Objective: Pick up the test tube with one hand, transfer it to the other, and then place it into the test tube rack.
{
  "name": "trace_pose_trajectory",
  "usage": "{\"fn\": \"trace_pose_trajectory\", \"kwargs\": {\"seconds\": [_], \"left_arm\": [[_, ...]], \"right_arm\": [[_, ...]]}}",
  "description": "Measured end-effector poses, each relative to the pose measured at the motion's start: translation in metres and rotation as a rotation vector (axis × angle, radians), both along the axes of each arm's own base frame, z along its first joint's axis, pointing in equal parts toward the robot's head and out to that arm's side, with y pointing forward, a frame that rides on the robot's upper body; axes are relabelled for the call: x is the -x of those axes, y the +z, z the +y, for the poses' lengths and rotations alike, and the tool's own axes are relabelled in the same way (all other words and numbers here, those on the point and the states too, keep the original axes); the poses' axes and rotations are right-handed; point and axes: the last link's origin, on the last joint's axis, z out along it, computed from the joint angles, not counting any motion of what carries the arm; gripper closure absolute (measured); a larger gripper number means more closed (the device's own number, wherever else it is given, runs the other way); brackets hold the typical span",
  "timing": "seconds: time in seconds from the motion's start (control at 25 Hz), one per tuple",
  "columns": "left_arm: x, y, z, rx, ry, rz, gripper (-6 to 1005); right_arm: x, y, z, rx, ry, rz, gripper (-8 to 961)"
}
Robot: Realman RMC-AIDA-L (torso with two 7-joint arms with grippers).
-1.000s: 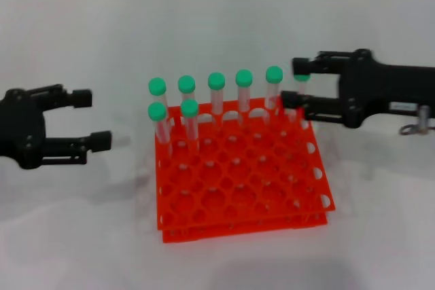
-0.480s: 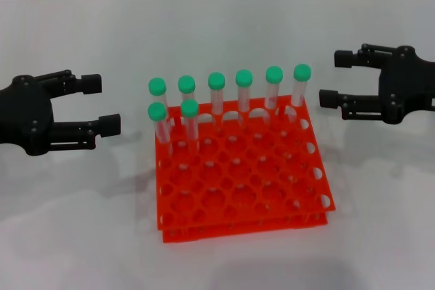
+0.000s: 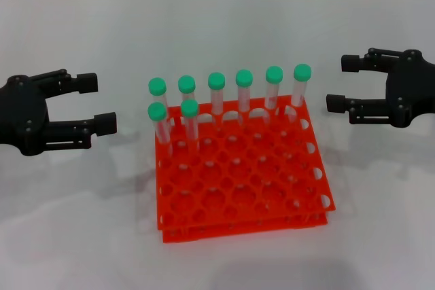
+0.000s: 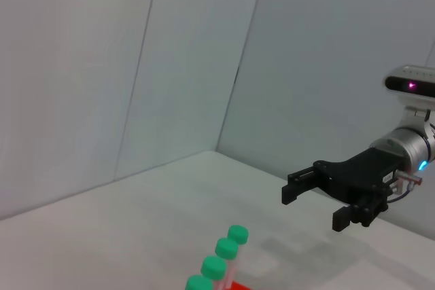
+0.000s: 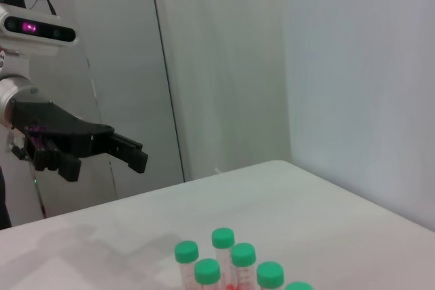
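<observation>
The test tube, clear with a green cap, stands upright in the back right corner hole of the orange-red test tube rack. Nothing touches it. My right gripper hovers open and empty to the right of the rack, a short gap from that tube. Left of the rack, my left gripper is also open and empty. The left wrist view shows the right gripper beyond the row of green caps, with the test tube farthest along it. The right wrist view shows the left gripper past the caps.
Several other green-capped tubes stand in the rack's back row, and two more stand at the left of the second row. The rack's remaining holes are unfilled. The white table runs back to a pale wall.
The right gripper has drawn back to the right, off the corner tube, which stays standing in the rack. The left gripper shifted toward the rack, then eased slightly back.
</observation>
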Motion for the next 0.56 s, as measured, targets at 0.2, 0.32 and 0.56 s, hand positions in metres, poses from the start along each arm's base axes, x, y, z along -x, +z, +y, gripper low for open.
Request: {"fn": "trace_pose_trajectory", "kwargs": {"seconds": [0.2,0.32,0.56], "left_arm": [[0.0012,0.0007,-0.0012,0.005,0.001,0.005,111],[0.0017,0.0019,-0.0022,0.006,0.0,0.004,111],[0.0015,0.0029,-0.0019,0.004,-0.002,0.004,111]], "right_arm": [[0.0006,-0.001,-0.001,0.009,0.002,-0.003,176],[0.0013,-0.0009,-0.0011,0.016,0.0,-0.001,178],[0.0019,-0.0004,-0.0021,0.026,0.006,-0.001,178]]}}
